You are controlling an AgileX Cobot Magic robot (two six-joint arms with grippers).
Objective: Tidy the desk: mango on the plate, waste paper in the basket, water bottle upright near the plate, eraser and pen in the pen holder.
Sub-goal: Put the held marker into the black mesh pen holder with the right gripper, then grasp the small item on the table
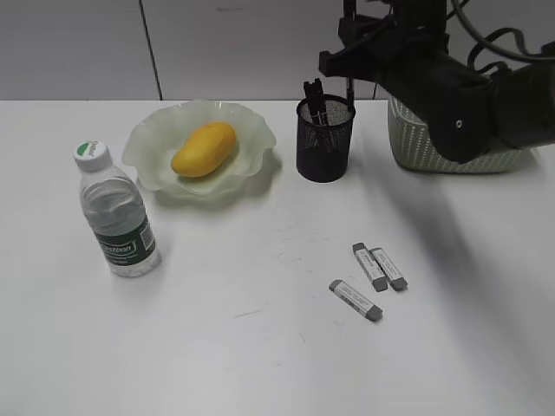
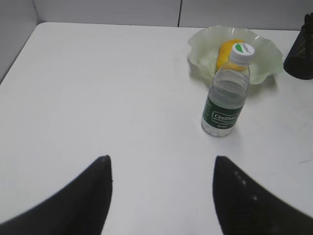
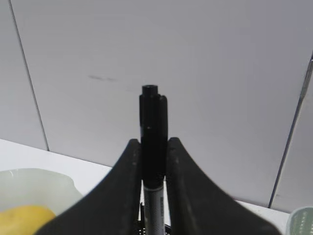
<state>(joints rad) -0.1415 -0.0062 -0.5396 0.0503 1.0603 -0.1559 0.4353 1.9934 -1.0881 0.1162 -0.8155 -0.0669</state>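
Note:
The mango lies on the pale green plate. The water bottle stands upright to the plate's front left. My right gripper is shut on a black pen held upright, its lower end inside the black mesh pen holder; the right wrist view shows the jaws clamped on the pen. Three grey erasers lie on the desk. My left gripper is open and empty above the bare desk, short of the bottle. No waste paper shows.
The sage-green basket stands at the back right, partly behind my right arm. Another dark item sticks out of the pen holder. A pale wall runs behind the desk's back edge.

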